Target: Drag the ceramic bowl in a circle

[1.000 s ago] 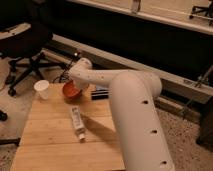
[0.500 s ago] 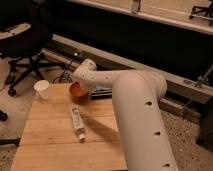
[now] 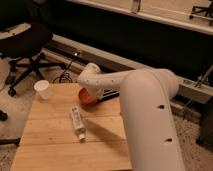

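- Camera view looks down on a wooden table [image 3: 50,145], with the bowl [image 3: 88,97] near its far edge.
- Bowl: red-orange, small and round, upright on the wood. Its right part is hidden behind the arm's wrist.
- Arm [image 3: 145,115]: thick and white, it comes in from the lower right of the bowl and fills much of the picture. It narrows to a wrist that bends down over the bowl.
- Gripper [image 3: 94,93]: right at the bowl, at its right rim, mostly covered by the wrist. I cannot tell whether it is apart, together, or clamped on the bowl.
- Cup [image 3: 42,89]: white, upright, well to the left of the bowl, near the table's far left corner.
- Bottle [image 3: 77,123]: white, lying on its side just in front of the bowl and apart from it.
- Chair [image 3: 25,42]: black office chair on the floor, beyond the bowl to the left, off the table.
- Dark flat thing [image 3: 113,94]: just right of the bowl, behind the arm; too hidden to name.
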Controlling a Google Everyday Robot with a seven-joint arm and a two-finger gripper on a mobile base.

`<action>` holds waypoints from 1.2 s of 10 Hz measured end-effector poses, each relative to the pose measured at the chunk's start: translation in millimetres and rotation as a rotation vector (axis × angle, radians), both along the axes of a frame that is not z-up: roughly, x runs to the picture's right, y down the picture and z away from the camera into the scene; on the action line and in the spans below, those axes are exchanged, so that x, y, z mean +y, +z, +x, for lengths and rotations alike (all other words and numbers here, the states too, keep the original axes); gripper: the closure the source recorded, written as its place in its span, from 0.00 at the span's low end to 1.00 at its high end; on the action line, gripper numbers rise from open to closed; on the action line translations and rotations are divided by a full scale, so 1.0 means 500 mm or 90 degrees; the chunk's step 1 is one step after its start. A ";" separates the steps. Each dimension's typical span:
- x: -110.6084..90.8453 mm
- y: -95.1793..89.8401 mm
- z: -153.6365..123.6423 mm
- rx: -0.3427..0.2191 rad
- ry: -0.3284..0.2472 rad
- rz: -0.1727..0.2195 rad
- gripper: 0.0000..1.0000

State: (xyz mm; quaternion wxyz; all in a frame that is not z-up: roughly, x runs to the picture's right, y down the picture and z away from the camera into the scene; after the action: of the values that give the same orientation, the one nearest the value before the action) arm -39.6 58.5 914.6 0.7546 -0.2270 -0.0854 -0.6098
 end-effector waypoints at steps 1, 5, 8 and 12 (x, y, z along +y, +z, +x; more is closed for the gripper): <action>0.030 -0.009 0.017 0.015 -0.018 -0.019 1.00; 0.140 -0.074 -0.028 -0.006 -0.115 -0.101 1.00; 0.188 -0.120 -0.093 -0.048 -0.172 -0.148 1.00; 0.189 -0.130 -0.221 -0.130 -0.187 -0.153 1.00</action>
State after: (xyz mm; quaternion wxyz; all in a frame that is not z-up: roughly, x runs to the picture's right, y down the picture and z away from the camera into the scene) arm -150.0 153.0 849.9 0.6127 -0.2626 -0.1997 -0.7182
